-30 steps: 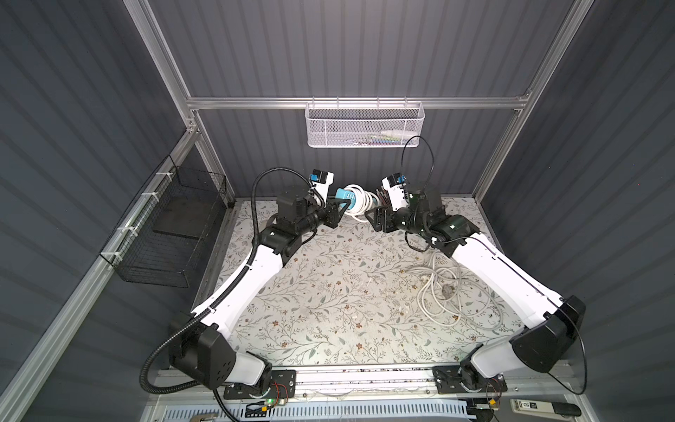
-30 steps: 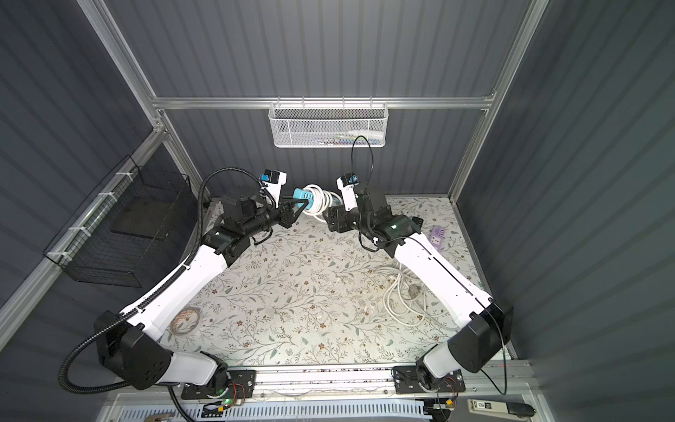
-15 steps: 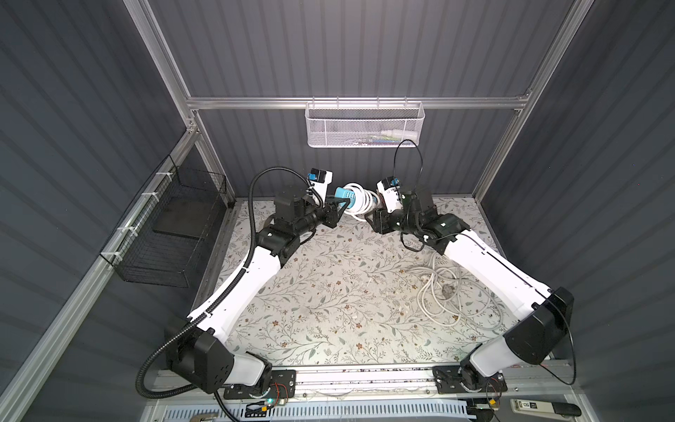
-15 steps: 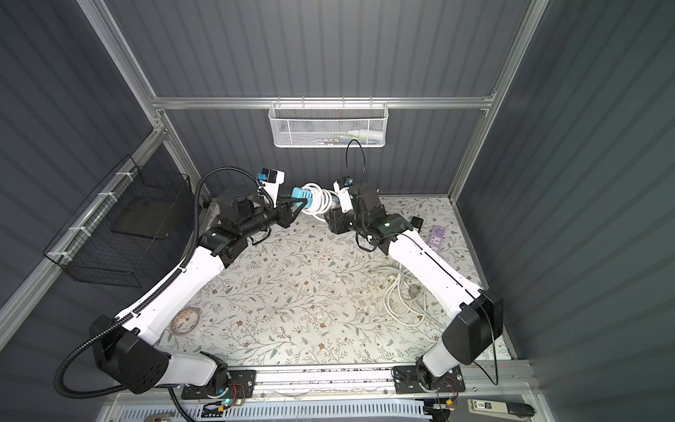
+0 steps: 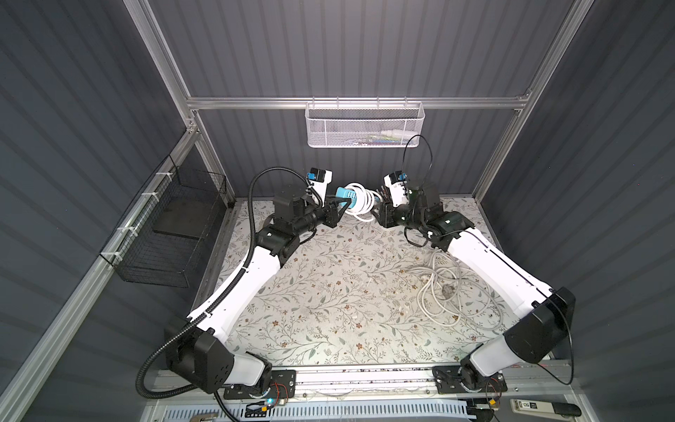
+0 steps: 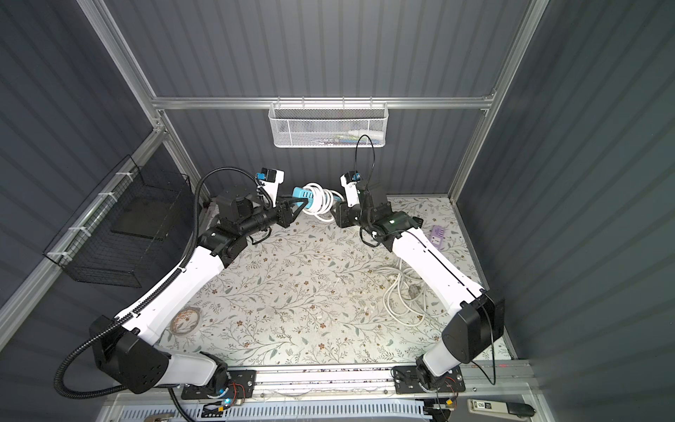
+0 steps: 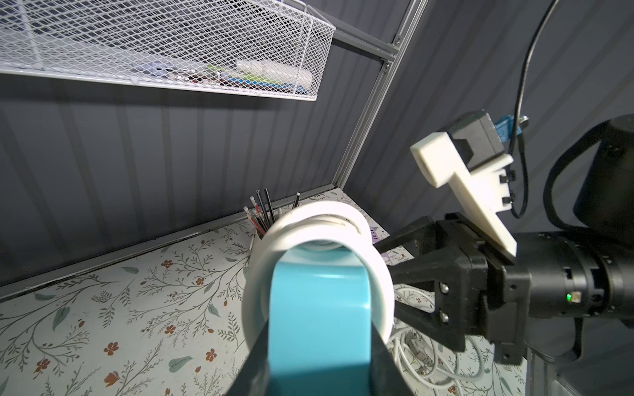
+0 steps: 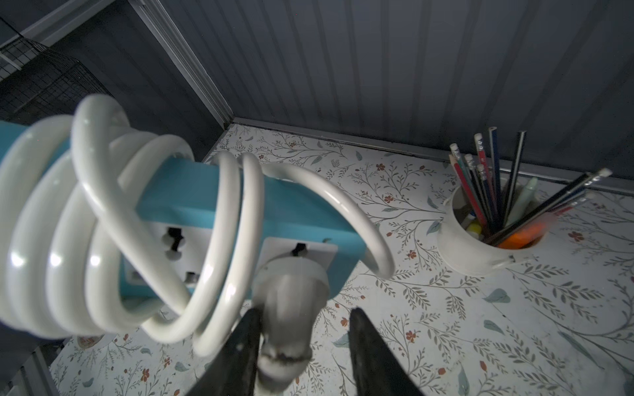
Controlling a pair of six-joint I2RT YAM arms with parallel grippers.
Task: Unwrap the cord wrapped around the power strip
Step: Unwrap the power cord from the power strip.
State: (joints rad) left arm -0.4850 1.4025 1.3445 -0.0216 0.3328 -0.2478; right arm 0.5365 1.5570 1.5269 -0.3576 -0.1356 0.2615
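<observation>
A blue power strip hangs in the air near the back wall, held at one end by my left gripper, which is shut on it; the left wrist view shows the strip between both black fingers. Several turns of white cord coil around the strip. The cord's white plug sits in a socket at the strip's free end. My right gripper is open and straddles the plug: one finger touches it, and a gap shows at the other.
A white cup of pencils stands at the back. A loose pile of white cable lies beside the right arm, and a small purple strip lies beyond it. A white mesh basket hangs on the back wall, a black wire basket on the left.
My right gripper has moved in to the strip's free end and its jaws have narrowed around the plug. The left gripper has kept its hold on the strip.
</observation>
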